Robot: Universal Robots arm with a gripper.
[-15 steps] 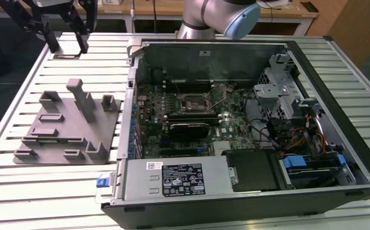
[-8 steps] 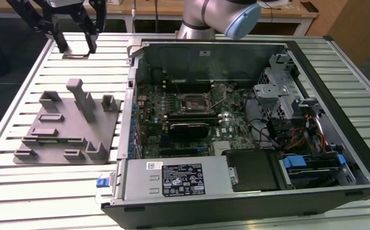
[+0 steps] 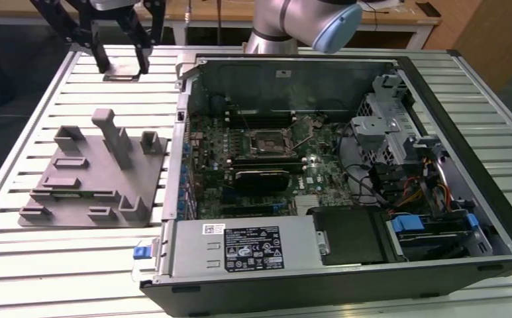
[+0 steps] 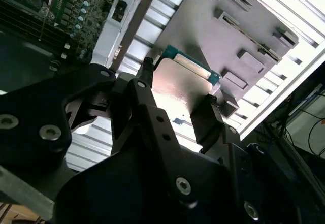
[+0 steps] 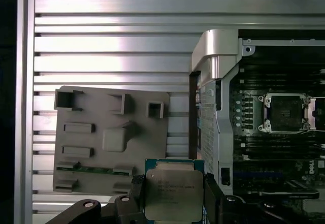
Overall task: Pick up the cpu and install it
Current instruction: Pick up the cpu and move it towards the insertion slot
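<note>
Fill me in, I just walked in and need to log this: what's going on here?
A robot arm's claw grips the cpu by its edges, holding it above the slatted table near the grey fixture plate. The open computer case sits alongside, and the socket on its board looks unfilled, so the chip is not yet installed.
</note>
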